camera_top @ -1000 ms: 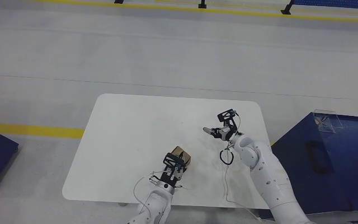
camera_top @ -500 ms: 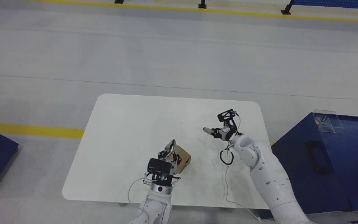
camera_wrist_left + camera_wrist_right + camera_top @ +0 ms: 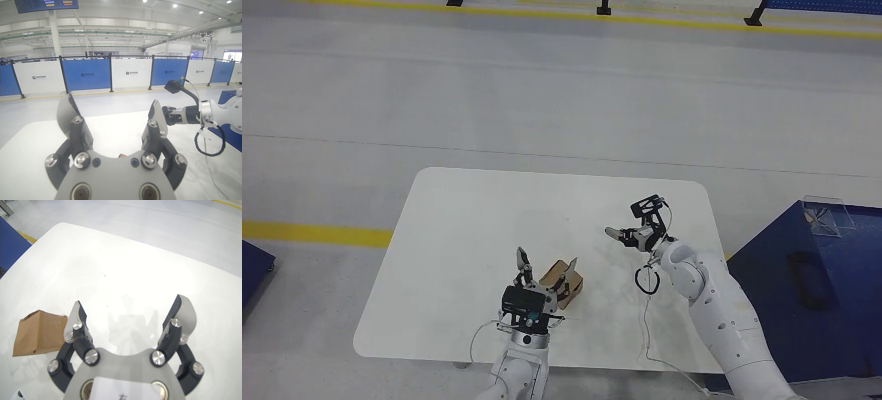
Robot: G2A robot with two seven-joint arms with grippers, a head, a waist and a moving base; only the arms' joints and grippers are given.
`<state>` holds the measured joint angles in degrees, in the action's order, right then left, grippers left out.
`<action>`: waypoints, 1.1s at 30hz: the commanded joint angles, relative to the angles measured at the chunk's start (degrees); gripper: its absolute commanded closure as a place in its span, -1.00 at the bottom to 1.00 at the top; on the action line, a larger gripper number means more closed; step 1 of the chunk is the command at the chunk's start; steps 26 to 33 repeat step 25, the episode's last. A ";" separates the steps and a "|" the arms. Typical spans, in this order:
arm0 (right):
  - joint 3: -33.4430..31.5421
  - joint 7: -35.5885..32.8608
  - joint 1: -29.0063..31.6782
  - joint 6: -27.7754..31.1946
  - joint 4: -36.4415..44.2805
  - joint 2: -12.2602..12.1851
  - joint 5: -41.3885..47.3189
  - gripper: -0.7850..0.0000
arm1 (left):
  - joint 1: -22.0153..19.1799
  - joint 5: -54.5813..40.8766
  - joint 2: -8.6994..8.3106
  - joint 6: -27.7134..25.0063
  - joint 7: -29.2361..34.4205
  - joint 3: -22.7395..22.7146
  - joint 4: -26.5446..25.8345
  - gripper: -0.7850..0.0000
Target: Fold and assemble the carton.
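A small brown carton (image 3: 570,272) lies folded into a box shape near the front middle of the white table (image 3: 462,230). My left gripper (image 3: 540,272) is just beside it on the near side, raised and tilted up, open with nothing between its fingers; in the left wrist view the left gripper (image 3: 111,109) faces the room, with a sliver of carton (image 3: 122,155) below its base. My right gripper (image 3: 618,235) hovers open and empty over the table to the carton's right. In the right wrist view the carton (image 3: 39,332) rests beyond one side of the right gripper (image 3: 130,308).
A black cable loop (image 3: 646,280) hangs from the right arm's wrist. A blue cabinet (image 3: 812,290) stands off the table's right side. The table's far and left parts are bare white surface (image 3: 113,266).
The left gripper was down on the carton a second ago; it has drawn back toward the front edge, tilted upward and opened. The carton has barely shifted. The right arm has not moved.
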<state>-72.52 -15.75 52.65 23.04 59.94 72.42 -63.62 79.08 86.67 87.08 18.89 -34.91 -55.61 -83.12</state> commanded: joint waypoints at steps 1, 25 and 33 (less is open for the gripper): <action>0.00 0.00 0.00 0.00 0.00 0.00 0.00 -1.00 | 0.00 0.00 0.00 0.00 0.00 0.00 0.00 -0.81; 0.00 0.00 0.00 0.00 0.00 0.00 0.00 -1.00 | 0.00 0.00 0.00 0.00 0.00 0.00 0.00 -1.00; 0.00 0.00 0.00 0.00 0.00 0.00 0.00 -1.00 | 0.00 0.00 0.00 0.00 0.00 0.00 0.00 -1.00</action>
